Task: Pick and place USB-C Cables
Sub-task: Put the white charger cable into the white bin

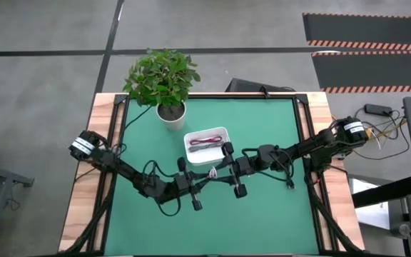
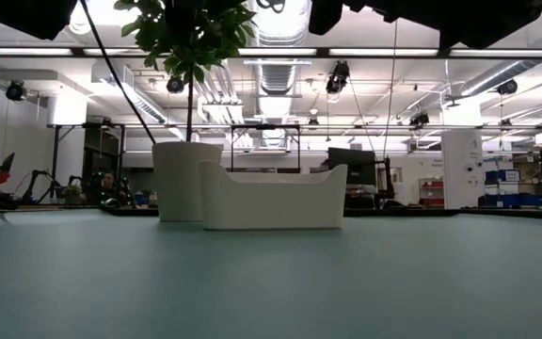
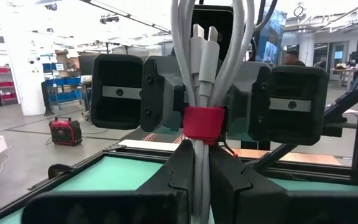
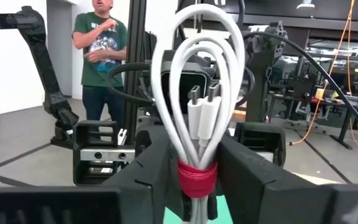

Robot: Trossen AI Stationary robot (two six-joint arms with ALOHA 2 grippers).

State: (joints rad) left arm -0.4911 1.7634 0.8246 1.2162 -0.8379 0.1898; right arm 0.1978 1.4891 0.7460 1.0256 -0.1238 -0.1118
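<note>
logging, me first: left arm reaches in from the table's left edge. left gripper [image 1: 200, 178] sits mid-table, just in front of the white tray [image 1: 190, 135]. its own wrist view shows the fingers closed on the white cable [image 1: 211, 172], which runs up between them.

desk: so one arm has it?

me: yes, the left. the bundle hangs in the air between the two grippers. right gripper [image 1: 220, 170] faces the left one nose to nose, and in its wrist view the fingers are closing on the same bundle at the red tie [image 4: 197, 177]. right arm stretches back to the table's right edge. looks to me like a handover.

desk: how will it handle?

me: my guess is light and soft. the loops [image 4: 197, 56] stand up on their own but would flex under any push, and the jacket looks smooth, so it could slide in a loose pinch. the tie is the place to hold: strands are bunched there and the band gives some bite. i'd stay off the connector ends [image 4: 201, 99].

desk: other cables?

me: dark red cable [image 1: 205, 141] lies inside the tray, next to the potted plant [image 1: 164, 75]. low view shows only tray and pot, no grippers. a person [image 4: 101, 50] stands in the room beyond, well away from the table.
</note>
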